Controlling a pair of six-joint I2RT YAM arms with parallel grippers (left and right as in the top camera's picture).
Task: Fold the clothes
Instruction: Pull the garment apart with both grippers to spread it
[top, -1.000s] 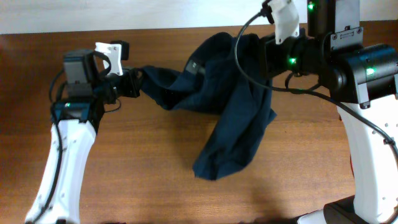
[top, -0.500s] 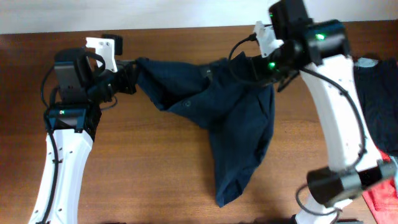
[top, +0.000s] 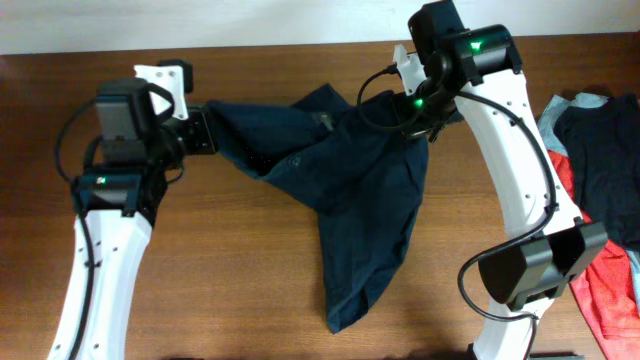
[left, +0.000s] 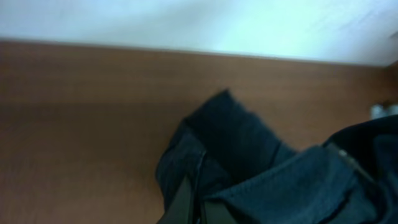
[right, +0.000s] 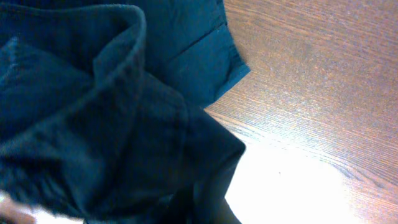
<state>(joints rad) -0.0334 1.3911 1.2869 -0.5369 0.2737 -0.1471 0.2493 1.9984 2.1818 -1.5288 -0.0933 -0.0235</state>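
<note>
The dark navy shorts (top: 350, 200) hang stretched between my two grippers over the wooden table, with one leg trailing down to the front (top: 350, 300). My left gripper (top: 205, 130) is shut on the shorts' left corner at the back left; the left wrist view shows its fingers (left: 199, 208) closed on navy cloth (left: 261, 168). My right gripper (top: 420, 110) is shut on the shorts' right corner at the back; the right wrist view shows bunched navy fabric (right: 106, 124) over the jaws (right: 202, 208).
A heap of other garments, navy (top: 600, 160), red (top: 605, 290) and pale grey-blue (top: 580, 100), lies at the right edge of the table. Bare wood (top: 220, 270) lies in front of the left arm. A white wall (left: 186, 25) runs behind the table.
The right arm has come down, uncovering the garment heap. The shorts still hang between the grippers and the hanging leg has shifted left and forward.
</note>
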